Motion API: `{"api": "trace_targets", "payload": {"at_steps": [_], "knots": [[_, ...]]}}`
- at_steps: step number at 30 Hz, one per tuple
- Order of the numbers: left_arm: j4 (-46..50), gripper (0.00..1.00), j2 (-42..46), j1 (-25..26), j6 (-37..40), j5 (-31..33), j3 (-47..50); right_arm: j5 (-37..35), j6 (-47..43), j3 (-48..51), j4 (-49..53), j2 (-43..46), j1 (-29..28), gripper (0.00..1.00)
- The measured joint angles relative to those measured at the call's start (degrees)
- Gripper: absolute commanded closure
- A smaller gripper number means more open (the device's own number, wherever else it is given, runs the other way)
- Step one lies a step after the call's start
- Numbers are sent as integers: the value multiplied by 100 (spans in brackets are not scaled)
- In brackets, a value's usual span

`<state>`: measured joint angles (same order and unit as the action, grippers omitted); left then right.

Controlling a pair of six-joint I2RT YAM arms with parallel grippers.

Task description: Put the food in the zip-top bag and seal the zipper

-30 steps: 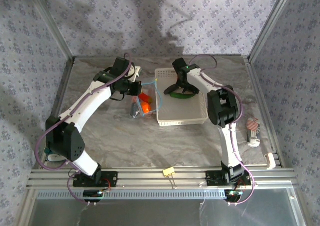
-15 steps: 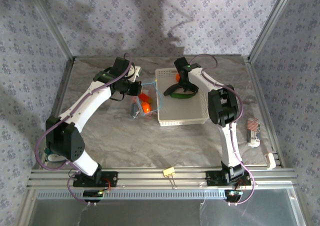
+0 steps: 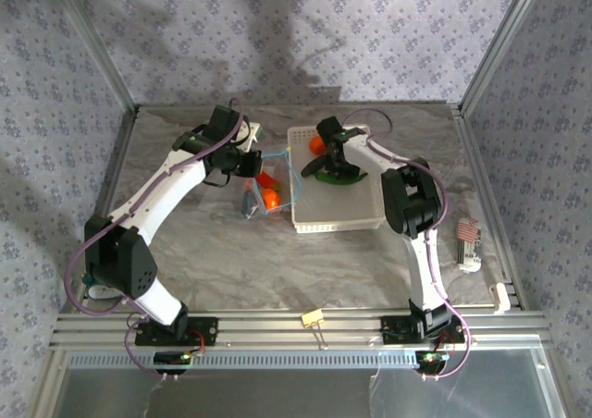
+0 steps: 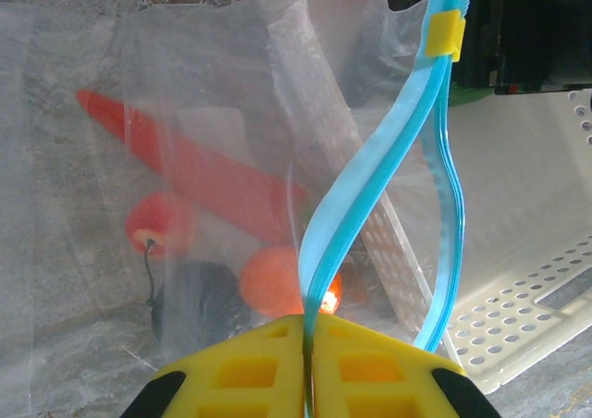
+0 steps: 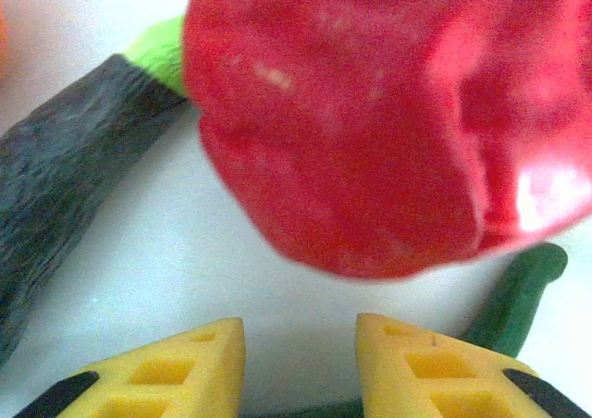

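While the left gripper is clenched on the zipper at one end of the mouth of the bag, the right gripper hangs released, fingers apart, just short of the pepper on the floor of the basket. The bag sits just left of the basket and seems to lean on its left wall; inside lie a carrot, round fruits and a dark piece. Trouble could start with the pepper, I judge: it is round, glossy and looks broader than the gap between the fingers, so a shallow pinch might squirt it aside, or the closing fingers might catch the cucumber lying right beside it. The mouth is the other worry (though its two blue lips part into a wide loop): a bulky pepper could still snag a lip, shove the limp bag left or tug the strip out of the left pinch. The zipper's long axis runs near to far along the basket's left wall, and the mouth faces right, toward the basket. The curved cucumber lies roughly left to right across the far half of the basket, with an orange fruit beyond it.
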<state>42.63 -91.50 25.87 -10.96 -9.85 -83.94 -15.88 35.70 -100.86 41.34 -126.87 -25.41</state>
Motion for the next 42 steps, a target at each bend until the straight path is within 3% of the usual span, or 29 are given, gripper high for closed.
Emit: {"api": "trace_targets", "payload": {"at_steps": [12,17,29,42], "knots": [[-2,90,-7,0,-2,-2,2,138,-350,457,-179,597,-155,74],[-2,90,-11,0,-2,-2,2,184,-448,542,-175,640,-188,58],[-2,90,-11,0,-2,0,2,638,-881,415,-76,645,-186,39],[-2,90,-11,0,0,0,2,529,-986,-442,24,15,-175,41]]}}
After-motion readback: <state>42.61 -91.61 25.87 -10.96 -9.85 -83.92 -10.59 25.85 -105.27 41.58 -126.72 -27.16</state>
